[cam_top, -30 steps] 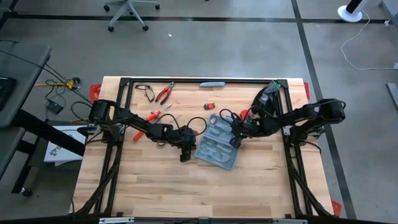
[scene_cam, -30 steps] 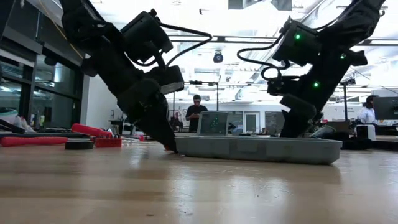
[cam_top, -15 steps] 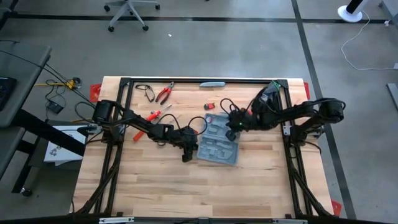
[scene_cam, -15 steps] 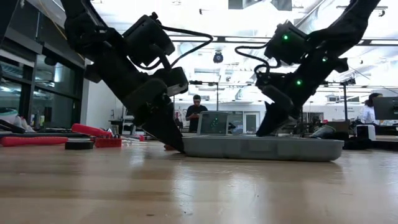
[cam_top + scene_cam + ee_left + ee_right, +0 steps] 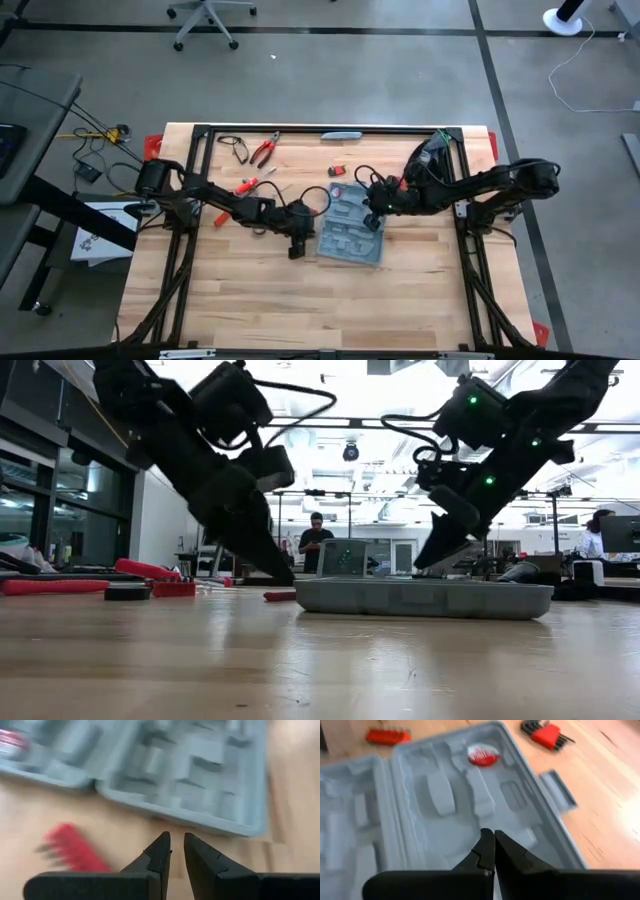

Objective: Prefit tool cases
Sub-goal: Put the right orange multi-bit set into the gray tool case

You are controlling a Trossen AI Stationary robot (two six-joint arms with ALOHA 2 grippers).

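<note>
The case (image 5: 350,226) lay open and flat near the middle of the table (image 5: 250,300), its moulded slots facing up. The left gripper (image 5: 296,247) hung just beside the case's left edge, above the wood, its 2 fingers (image 5: 159,851) parted by a narrow gap and holding nothing. The right gripper (image 5: 372,216) hovered over the case's far half, fingers (image 5: 485,848) pressed together, empty. Red pliers (image 5: 264,150) lay near the far edge.
</note>
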